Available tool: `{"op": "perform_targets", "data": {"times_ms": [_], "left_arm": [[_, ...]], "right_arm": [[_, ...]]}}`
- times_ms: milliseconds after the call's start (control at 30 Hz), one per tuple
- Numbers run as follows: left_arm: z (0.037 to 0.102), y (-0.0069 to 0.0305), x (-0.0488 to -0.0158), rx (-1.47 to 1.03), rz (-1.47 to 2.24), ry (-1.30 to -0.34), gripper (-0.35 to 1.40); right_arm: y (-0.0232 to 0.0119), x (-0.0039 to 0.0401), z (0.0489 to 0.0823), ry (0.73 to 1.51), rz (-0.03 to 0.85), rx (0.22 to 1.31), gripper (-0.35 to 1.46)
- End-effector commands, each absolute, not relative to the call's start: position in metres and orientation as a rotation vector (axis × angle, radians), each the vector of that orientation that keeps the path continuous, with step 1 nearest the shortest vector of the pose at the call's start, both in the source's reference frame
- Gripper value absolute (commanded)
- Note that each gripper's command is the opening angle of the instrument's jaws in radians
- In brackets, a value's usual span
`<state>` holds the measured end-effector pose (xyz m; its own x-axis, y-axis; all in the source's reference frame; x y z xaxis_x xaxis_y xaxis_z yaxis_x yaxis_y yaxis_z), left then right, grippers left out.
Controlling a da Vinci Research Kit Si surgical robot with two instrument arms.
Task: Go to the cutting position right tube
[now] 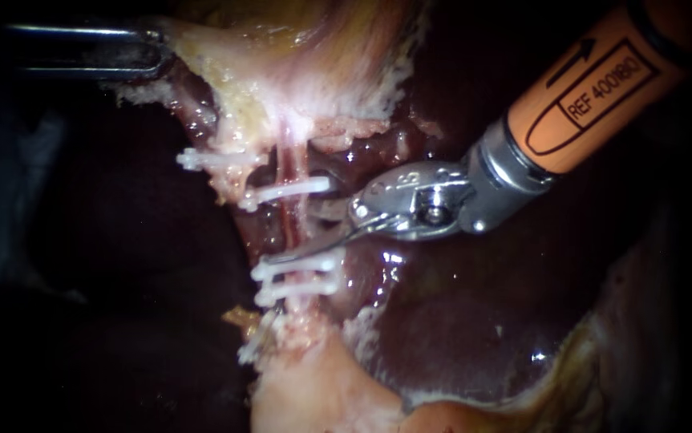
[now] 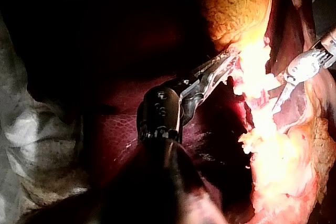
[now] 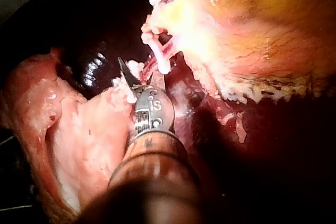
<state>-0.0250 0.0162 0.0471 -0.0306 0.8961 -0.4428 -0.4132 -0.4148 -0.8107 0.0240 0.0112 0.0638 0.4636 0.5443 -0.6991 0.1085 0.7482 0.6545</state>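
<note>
Of two thin tubes, only the right one still runs from the pale gallbladder [image 1: 297, 72] tissue down to the pale fatty tissue below; the left one is already cut. The right tube [image 1: 304, 164] carries white clips: one clip [image 1: 285, 192] above and a pair of clips [image 1: 297, 275] below. My right instrument [image 1: 305, 231] comes in from the upper right. Its blades stand open beside the bare stretch of tube between those clips, one blade high and one low. In the right wrist view the right instrument [image 3: 142, 74] shows a pointed blade next to the tube [image 3: 160, 59]. My left instrument [image 1: 149, 52] is shut on the gallbladder's edge at the upper left.
Dark liver [image 1: 458, 321] lies under and to the right of the tubes. Another clip [image 1: 209, 159] sits on the left tube, and a further clip [image 1: 251, 346] lies lower down by pale fatty tissue [image 1: 313, 393]. In the left wrist view a pale cloth [image 2: 37, 145] lies beside the liver.
</note>
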Motion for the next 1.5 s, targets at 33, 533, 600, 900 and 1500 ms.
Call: {"op": "perform_targets", "data": {"times_ms": [33,533,600,900,1500], "left_arm": [[0.0471,0.0162,-0.0250,-1.218,1.646,-0.588,-0.35],[0.0472,0.0162,-0.0252,-1.218,1.646,-0.586,-0.35],[0.0473,0.0162,-0.0252,-1.218,1.646,-0.585,-0.35],[0.0473,0.0161,-0.0253,-1.218,1.646,-0.584,-0.35],[0.0473,0.0161,-0.0252,-1.217,1.646,-0.582,-0.35]], "right_arm": [[0.0111,0.0242,0.0638,1.074,0.295,0.713,1.26],[0.0111,0.0284,0.0637,1.094,0.327,0.721,1.24],[0.0110,0.0287,0.0639,1.091,0.333,0.722,1.24],[0.0109,0.0294,0.0638,1.106,0.346,0.723,1.23],[0.0101,0.0288,0.0564,1.173,0.329,0.796,1.23]]}}
